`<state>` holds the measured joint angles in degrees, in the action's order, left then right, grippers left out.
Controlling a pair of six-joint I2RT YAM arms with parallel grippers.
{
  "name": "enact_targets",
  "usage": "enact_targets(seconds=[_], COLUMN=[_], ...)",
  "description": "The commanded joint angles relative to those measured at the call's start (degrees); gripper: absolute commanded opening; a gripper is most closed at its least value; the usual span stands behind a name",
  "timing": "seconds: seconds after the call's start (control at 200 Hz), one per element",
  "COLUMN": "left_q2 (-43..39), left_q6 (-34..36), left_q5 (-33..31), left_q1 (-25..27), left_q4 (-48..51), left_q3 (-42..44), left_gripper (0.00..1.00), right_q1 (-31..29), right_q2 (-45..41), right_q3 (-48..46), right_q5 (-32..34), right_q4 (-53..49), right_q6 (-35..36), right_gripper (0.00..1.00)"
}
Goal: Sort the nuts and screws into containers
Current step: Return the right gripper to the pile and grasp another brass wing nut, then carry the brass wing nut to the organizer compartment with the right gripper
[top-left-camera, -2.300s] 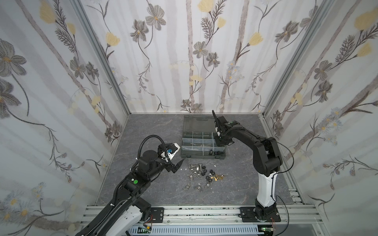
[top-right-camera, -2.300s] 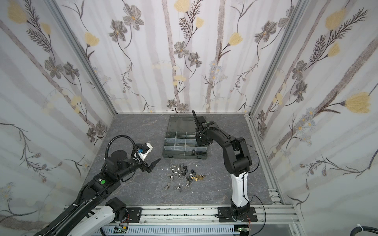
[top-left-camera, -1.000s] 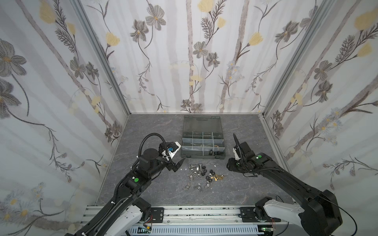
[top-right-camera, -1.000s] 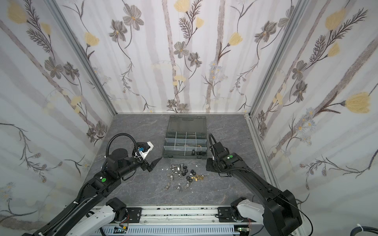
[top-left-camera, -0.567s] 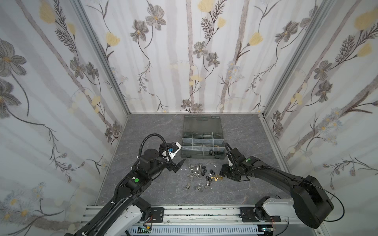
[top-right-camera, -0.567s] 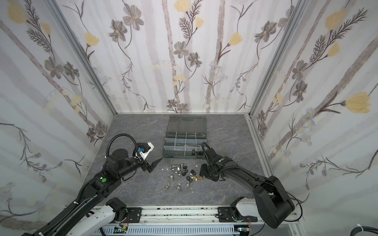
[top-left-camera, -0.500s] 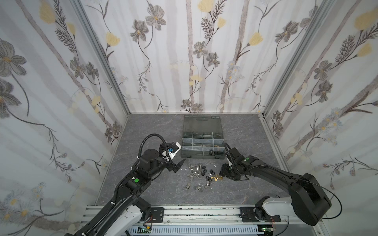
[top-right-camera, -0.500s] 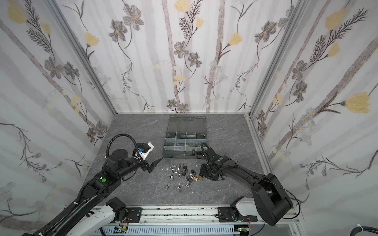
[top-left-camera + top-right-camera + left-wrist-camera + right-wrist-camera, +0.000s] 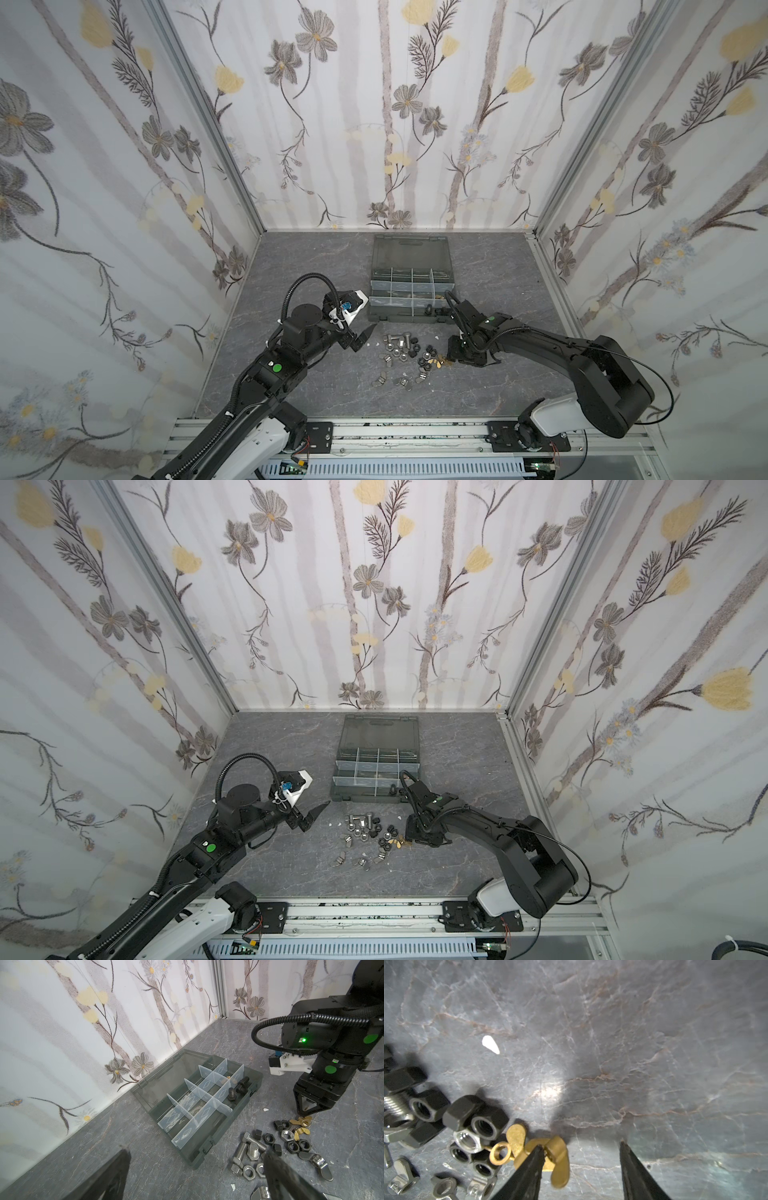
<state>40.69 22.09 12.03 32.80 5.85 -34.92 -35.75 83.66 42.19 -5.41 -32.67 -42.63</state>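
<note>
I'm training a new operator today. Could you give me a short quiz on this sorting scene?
1. True or false: the right gripper is shut on a brass wing nut.
2. Which lie inside the dark grey plastic organizer case? A) silver wing nuts B) black hex-head bolts C) silver hex bolts
3. Fill in: the left gripper hangs open, holding ____.
Key: 1 false, open, one fingertip touches the nut; 2 B; 3 nothing.
</note>
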Motion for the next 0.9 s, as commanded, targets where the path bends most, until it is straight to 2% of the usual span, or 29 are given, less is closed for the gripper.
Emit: enact_targets(seconds=[0.0, 0.165, 0.415, 0.689, 0.894], left_q2=[-0.09, -0.31, -0.52, -1.05, -1.58], left_q6=[0.68, 0.69, 0.77, 0.72, 0.76], left_q5=[-0.43, -0.52, -0.72, -0.76, -1.06], left_q1=[-0.1, -0.02, -0.08, -0.04, -0.09], left_q4=[-1.33, -1.23, -1.23, -1.36, -0.95], left_q3=[0.12, 0.29, 0.43, 0.64, 0.77], left_gripper=[1.0, 1.0, 1.0, 1.0, 1.0], right_q1=[-0.53, -1.43, -2.07, -3.44, -3.95], right_q2=[1.25, 2.85, 2.66, 3.01, 4.84], right_q3=[0.26, 0.52, 0.47, 0.52, 0.52], right_q5=[-0.23, -0.38, -1.59, -3.9, -1.65], right_q4=[0.8, 0.51, 0.69, 0.96, -0.93], right_q6=[0.68, 1.31, 0.8, 0.83, 1.33], right_gripper=[0.57, 0.56, 0.41, 0.4, 0.32])
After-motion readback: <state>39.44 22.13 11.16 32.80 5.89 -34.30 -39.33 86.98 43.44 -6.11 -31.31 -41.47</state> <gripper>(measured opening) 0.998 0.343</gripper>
